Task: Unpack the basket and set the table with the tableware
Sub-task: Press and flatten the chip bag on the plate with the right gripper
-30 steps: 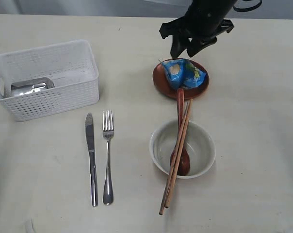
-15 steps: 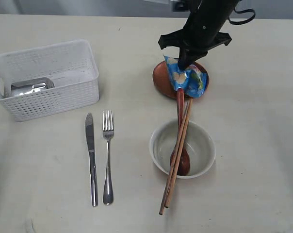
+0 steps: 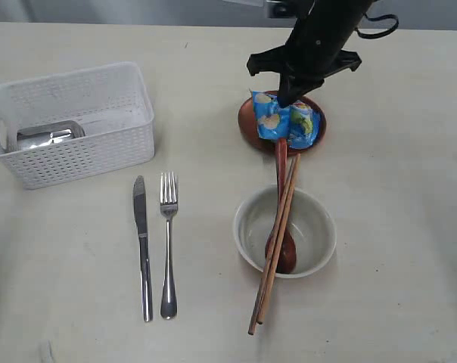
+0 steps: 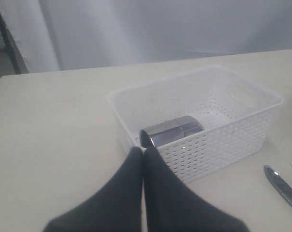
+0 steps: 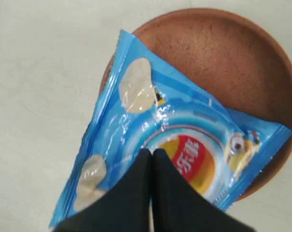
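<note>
Knife (image 3: 142, 246) and fork (image 3: 168, 242) lie side by side, not touching, on the surface (image 3: 395, 227) just in front of the basket (image 3: 85, 160). Their long axes are parallel and run near to far in the exterior view, with blade tip and tines toward the basket.

Basket: white, perforated, its long axis across that view and a little skewed. A steel cup (image 3: 48, 134) lies on its side in the left end, its long axis along the basket's length. The wall screens its lower part; which end is the mouth, cannot tell.

Pale bowl (image 3: 317, 227) sits right of the fork. Brown spoon (image 3: 281, 162): scoop in the bowl, handle pointing away toward the round brown plate (image 3: 246, 121), handle tip visible at the blue chip bag's near edge. Chopsticks (image 3: 274, 265) lie paired and slightly slanted across the bowl beside the spoon, near ends on the surface, far ends at the plate's edge.

Right hand (image 3: 285, 97) is clenched with nothing in it, just above the chip bag on the plate. The bag covers much of the plate, and the dark arm blocks the plate's far rim.

Left hand (image 4: 144, 153) is clenched with nothing in it, clear of the basket. It is outside the exterior view. The knife is cut off at the left wrist view's edge.
</note>
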`<state>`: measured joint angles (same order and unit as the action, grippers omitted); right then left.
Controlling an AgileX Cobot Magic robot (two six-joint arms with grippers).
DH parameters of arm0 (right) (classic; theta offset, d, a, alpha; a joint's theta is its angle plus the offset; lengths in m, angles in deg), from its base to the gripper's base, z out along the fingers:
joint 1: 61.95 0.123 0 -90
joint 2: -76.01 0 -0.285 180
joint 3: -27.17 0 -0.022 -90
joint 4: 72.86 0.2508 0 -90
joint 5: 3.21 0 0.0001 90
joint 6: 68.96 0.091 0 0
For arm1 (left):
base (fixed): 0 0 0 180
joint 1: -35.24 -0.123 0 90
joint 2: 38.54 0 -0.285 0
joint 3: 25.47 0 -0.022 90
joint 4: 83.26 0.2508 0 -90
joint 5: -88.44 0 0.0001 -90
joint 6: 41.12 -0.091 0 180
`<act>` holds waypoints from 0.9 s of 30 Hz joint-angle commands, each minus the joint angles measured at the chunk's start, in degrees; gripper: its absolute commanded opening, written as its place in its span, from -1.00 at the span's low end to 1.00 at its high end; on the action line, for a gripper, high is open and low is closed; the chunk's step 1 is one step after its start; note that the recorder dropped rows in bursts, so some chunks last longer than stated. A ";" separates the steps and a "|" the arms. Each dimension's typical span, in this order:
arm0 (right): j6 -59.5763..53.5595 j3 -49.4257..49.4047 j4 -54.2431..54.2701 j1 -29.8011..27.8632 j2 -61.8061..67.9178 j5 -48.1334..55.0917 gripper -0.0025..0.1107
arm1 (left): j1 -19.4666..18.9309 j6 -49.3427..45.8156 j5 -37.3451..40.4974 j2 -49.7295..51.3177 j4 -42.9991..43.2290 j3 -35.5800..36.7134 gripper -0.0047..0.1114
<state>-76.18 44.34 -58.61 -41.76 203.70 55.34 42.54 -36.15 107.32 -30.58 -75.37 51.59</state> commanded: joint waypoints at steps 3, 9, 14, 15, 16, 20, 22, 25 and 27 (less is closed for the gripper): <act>-0.13 0.11 0.83 0.05 -4.50 3.99 -0.96 | 0.24 -0.09 -0.60 -0.18 0.02 0.15 -0.92; 0.35 -4.32 0.88 0.30 -1.18 1.31 -0.96 | 0.24 -0.09 -0.60 -0.18 0.02 0.15 -0.92; 0.12 -4.32 1.06 1.41 0.17 1.32 -0.96 | 0.24 -0.09 -0.60 -0.18 0.02 0.15 -0.92; -0.71 -3.64 2.10 1.41 -0.33 1.90 -0.96 | 0.24 -0.09 -0.60 -0.18 0.02 0.15 -0.92; -1.53 -2.79 2.87 1.41 -0.78 2.42 -0.96 | 0.24 -0.09 -0.60 -0.18 0.02 0.15 -0.92; -1.99 -0.50 3.13 1.41 -3.08 2.21 -0.96 | 0.24 -0.09 -0.60 -0.18 0.02 0.15 -0.92; -1.99 -0.50 2.84 1.41 -3.56 0.98 -0.96 | 0.24 -0.09 -0.60 -0.18 0.02 0.15 -0.92; -1.10 -0.50 1.88 1.41 -1.79 1.95 -0.96 | 0.24 -0.09 -0.60 -0.18 0.02 0.15 -0.92; -1.10 -0.50 1.88 1.41 0.06 3.49 -0.96 | 0.24 -0.09 -0.60 -0.18 0.02 0.15 -0.92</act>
<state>-77.50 43.76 -56.03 -40.31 201.71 57.17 42.54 -36.15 107.32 -30.58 -75.37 51.59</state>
